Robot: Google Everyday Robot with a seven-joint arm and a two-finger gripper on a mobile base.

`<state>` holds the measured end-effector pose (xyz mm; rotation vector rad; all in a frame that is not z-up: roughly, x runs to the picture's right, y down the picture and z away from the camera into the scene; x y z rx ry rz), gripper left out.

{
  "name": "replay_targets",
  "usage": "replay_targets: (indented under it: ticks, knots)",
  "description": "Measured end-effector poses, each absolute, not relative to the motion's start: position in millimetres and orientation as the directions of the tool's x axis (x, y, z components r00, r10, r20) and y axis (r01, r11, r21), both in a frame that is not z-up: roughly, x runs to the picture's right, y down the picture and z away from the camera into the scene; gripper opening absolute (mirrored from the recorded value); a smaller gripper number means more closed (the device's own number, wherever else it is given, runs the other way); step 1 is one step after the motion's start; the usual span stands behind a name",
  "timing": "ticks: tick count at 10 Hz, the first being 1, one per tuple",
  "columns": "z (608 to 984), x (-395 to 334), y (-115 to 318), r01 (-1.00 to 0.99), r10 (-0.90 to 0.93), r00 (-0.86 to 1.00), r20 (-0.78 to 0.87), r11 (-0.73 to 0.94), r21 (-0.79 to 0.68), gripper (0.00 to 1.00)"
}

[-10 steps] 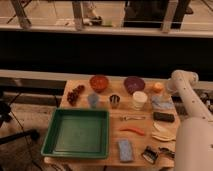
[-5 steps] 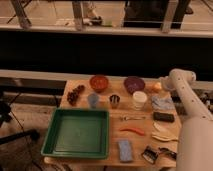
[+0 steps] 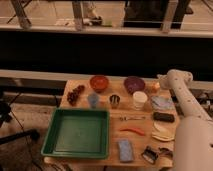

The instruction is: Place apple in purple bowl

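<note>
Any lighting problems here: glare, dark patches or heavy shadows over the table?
Camera view: warm, dim, fairly even light on the table; a black band behind it, brighter floor at the top. No glare on the purple bowl or green tray, no hard shadows. The white arm is brightest; its gripper is at the table's back right, by the apple.
</note>
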<state>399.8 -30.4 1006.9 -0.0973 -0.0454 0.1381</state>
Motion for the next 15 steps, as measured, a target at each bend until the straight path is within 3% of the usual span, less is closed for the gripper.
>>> replay_targets:
  ticks: [5, 7, 9, 12, 15]
  knots:
    - [1018, 409, -39, -0.120, 0.120, 0.993, 0.013, 0.992, -0.047, 0.79]
    - [1019, 414, -39, -0.120, 0.120, 0.993, 0.003, 0.992, -0.043, 0.63]
    - [1019, 418, -37, -0.119, 0.119, 0.993, -0.004, 0.992, -0.046, 0.54]
    - [1023, 419, -34, -0.105, 0.104, 0.995, -0.009, 0.992, -0.066, 0.53]
    - [1025, 419, -33, -0.103, 0.103, 0.995, -0.009, 0.992, -0.075, 0.45]
